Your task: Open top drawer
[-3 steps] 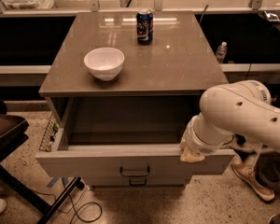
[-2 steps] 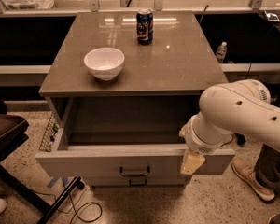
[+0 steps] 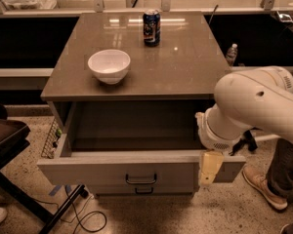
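The top drawer [image 3: 97, 172] stands pulled far out from under the brown countertop, and its deep grey box shows no contents. Its pale grey front carries a small dark bar handle [image 3: 141, 180] at the middle. A second dark handle [image 3: 143, 190] of a lower drawer shows just beneath it. My white arm [image 3: 254, 111] reaches in from the right. My gripper [image 3: 210, 167] hangs in front of the right end of the drawer front, to the right of the handle and off it. Only one pale yellowish finger shows.
A white bowl [image 3: 109, 65] and a blue can [image 3: 151, 27] stand on the countertop [image 3: 185, 67]. A water bottle [image 3: 231, 53] stands behind the cabinet at right. A person's leg and shoe [image 3: 263, 186] are at lower right. A dark stand and cables [image 3: 63, 208] lie at lower left.
The gripper has moved from the drawer front's top edge to hang in front of its right end. The drawer stays pulled out as before.
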